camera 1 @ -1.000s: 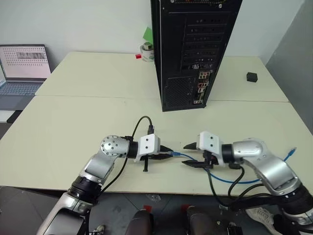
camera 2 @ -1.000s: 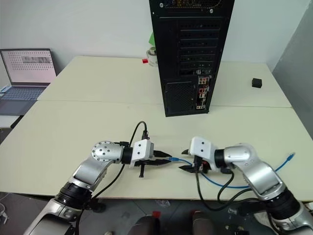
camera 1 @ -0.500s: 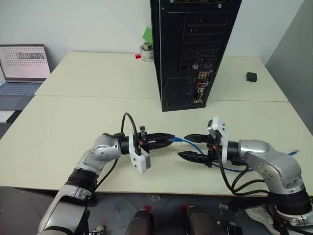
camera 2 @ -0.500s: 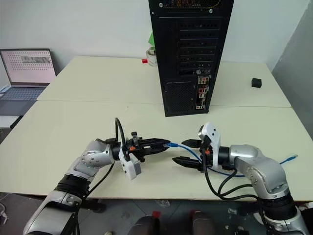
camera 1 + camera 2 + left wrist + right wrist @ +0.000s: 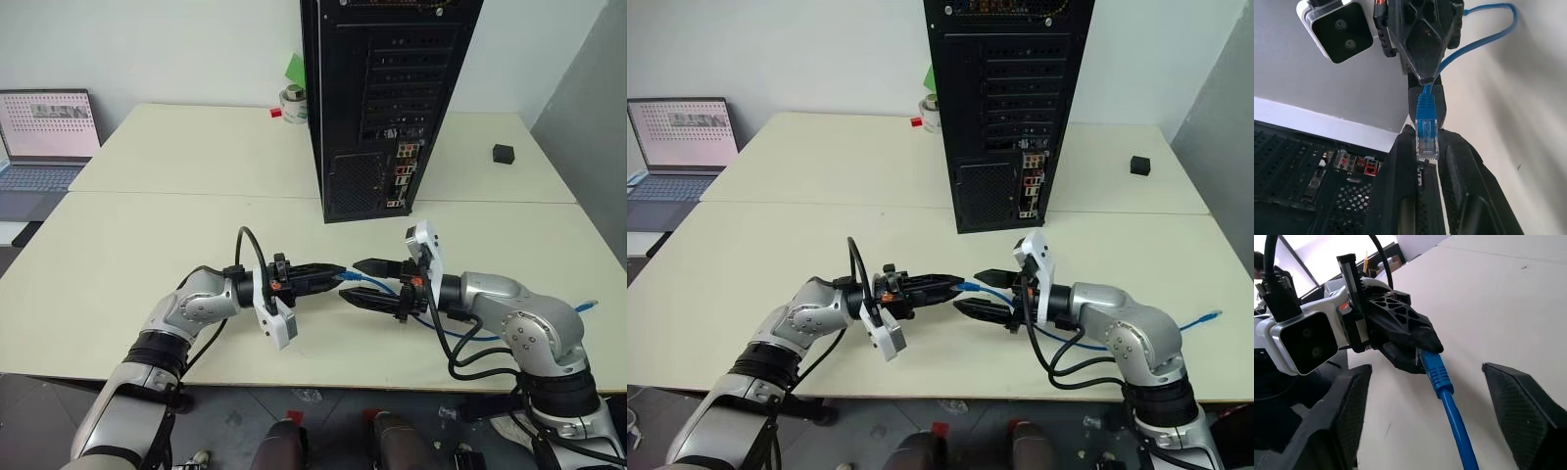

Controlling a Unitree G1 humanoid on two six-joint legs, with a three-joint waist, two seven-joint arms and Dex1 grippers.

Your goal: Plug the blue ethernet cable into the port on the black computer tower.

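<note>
Near edge of counter [image 5: 118, 245]: left tool [image 5: 338, 275] pinching the plug end of the blue ethernet cable [image 5: 364, 285], plug clamped between its 2 fingers. Right tool [image 5: 355, 281] spread, its 2 fingers above and below the cord just behind the plug, not closed on it.

Change over the last second: both wrists have rolled, both tools have risen off the counter, and the right has moved in toward the left.

Reading: handover or regrip under way; insertion not begun.

Far: black computer tower [image 5: 387, 98] upright, rear face toward robot, port [image 5: 401, 179] in its connector strip, well apart from plug.
</note>
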